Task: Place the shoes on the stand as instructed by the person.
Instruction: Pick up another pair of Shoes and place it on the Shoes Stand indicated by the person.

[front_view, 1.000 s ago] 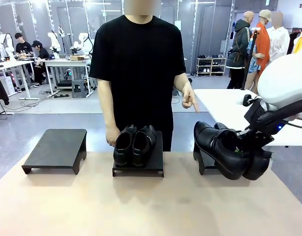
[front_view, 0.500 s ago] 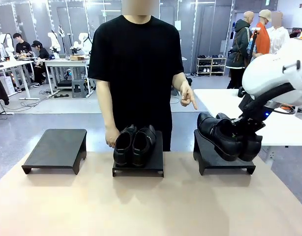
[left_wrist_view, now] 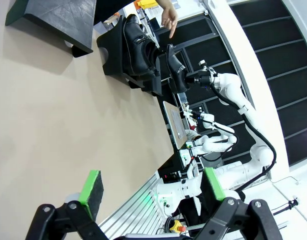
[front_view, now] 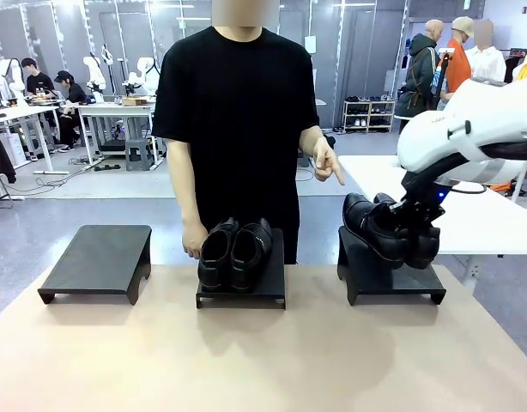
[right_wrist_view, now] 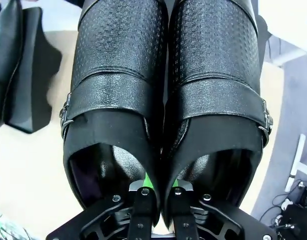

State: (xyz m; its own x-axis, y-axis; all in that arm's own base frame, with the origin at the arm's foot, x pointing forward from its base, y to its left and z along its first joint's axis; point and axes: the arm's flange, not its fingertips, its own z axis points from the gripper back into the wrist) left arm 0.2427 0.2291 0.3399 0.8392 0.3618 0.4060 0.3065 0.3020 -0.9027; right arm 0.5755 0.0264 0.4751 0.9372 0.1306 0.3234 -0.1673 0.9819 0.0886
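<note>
One pair of glossy black shoes [front_view: 235,251] sits on the middle stand [front_view: 242,296]. My right gripper [right_wrist_view: 157,194] is shut on the second pair of shoes [front_view: 385,230], pinching the two inner walls together at the heels [right_wrist_view: 158,145]. That pair hangs tilted over the right stand [front_view: 392,281]; I cannot tell if it touches. The person [front_view: 238,112] stands behind the table, one hand [front_view: 330,165] pointing down at the right stand and the other behind the middle pair. My left gripper [left_wrist_view: 151,187] is open and holds nothing, well back from the stands.
A third black stand [front_view: 96,257] stands bare at the left. The tan tabletop [front_view: 246,360] in front of the stands is free. Behind the person are other tables, people and a shoe rack.
My right arm has carried the held pair back from in front of the right stand to over its top. The person's hands have barely moved.
</note>
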